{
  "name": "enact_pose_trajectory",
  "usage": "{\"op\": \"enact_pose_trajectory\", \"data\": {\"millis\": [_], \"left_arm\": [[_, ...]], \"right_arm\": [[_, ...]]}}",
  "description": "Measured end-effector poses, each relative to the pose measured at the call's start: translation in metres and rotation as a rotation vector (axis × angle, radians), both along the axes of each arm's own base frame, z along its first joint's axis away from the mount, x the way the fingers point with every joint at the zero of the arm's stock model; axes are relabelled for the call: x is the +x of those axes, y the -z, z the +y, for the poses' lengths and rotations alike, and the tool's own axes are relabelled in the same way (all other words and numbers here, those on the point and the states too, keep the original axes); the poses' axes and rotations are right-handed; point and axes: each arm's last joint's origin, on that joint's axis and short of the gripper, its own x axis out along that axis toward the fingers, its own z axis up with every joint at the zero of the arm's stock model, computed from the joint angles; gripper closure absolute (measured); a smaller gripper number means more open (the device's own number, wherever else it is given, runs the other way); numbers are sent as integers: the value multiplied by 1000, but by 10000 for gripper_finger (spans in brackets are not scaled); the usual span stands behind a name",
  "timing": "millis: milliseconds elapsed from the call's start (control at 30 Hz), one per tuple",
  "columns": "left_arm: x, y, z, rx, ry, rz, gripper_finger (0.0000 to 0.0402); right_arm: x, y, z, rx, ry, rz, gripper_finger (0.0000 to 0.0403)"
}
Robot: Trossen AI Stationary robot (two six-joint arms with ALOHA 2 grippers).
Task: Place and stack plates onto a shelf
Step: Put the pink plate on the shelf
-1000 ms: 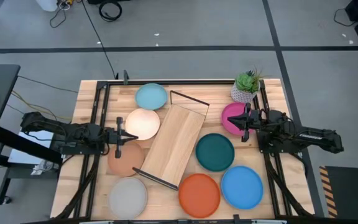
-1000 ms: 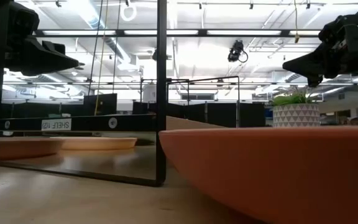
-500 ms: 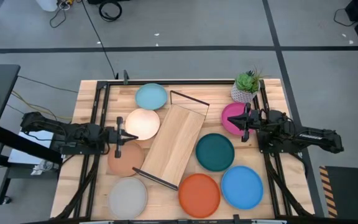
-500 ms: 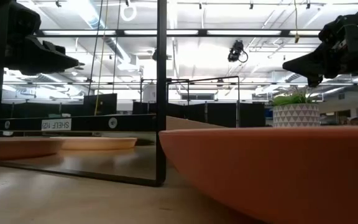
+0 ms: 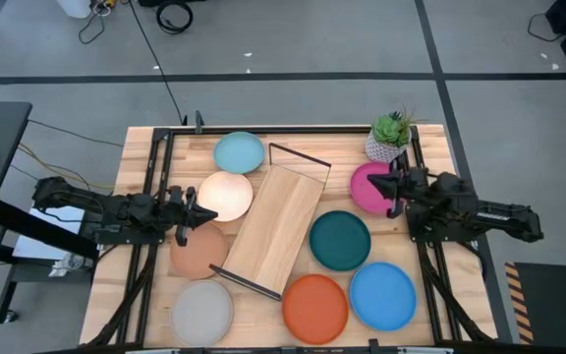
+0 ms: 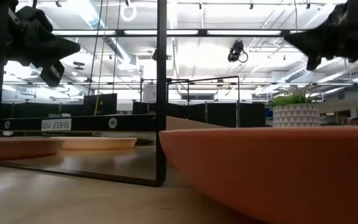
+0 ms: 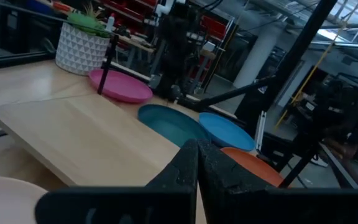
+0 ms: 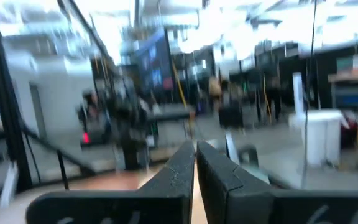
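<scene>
Several plates lie flat on the wooden table. Light blue, cream, tan and grey are left of the shelf. Magenta, teal, orange and bright blue are on its right. The shelf is a light-wood board set slantwise in the middle, with nothing on it. My left gripper hangs shut above the gap between the cream and tan plates. My right gripper hovers shut above the magenta plate, tipped upward. Both are empty.
A white plant pot stands at the far right corner, just behind the magenta plate. Black wire frames rise at the shelf's far end and near end. Black rails run along the table's left and right sides.
My left gripper has rolled about its own long axis while staying in place, still shut. My right gripper has tipped its fingers upward and risen a little above the magenta plate. No plate and not the shelf has moved.
</scene>
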Motion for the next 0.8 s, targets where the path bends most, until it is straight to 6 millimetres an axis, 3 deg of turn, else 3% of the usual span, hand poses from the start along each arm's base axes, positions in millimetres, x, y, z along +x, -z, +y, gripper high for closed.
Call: {"op": "enact_pose_trajectory", "data": {"millis": [267, 567, 800], "left_arm": [[0, -2, 0, -100, -1, -26, 392], [0, -4, 1, -219, -23, -49, 392], [0, -4, 3, -218, -93, -55, 392]], "right_arm": [[-5, -13, 0, 18, 23, -153, 377], [2, -28, -3, 49, 80, 8, 396], [14, -39, -6, -18, 122, 101, 383]]}}
